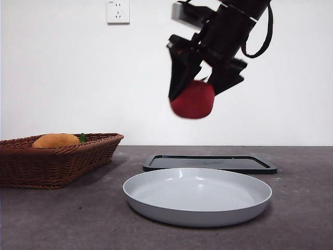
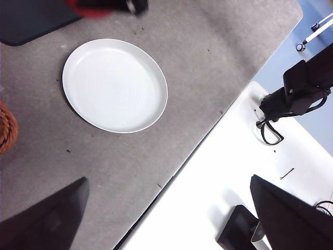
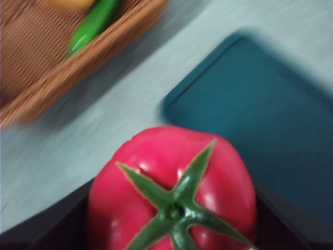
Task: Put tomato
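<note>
My right gripper point(image 1: 195, 96) is shut on the red tomato point(image 1: 193, 100) and holds it high in the air, above the far side of the grey plate point(image 1: 156, 200). In the right wrist view the tomato point(image 3: 171, 182) fills the foreground with its green stem up, between the dark jaws. The plate point(image 2: 78, 62) also shows in the left wrist view, bare. My left gripper point(image 2: 166, 219) hangs high over the table's near edge, open and empty; its dark jaws stand wide apart.
A wicker basket point(image 1: 78, 156) at the left holds an orange-yellow fruit point(image 1: 56, 140) and a green vegetable point(image 3: 93, 23). A flat black tray point(image 1: 208, 163) lies behind the plate. The table edge point(image 2: 197, 151) runs beside a white surface.
</note>
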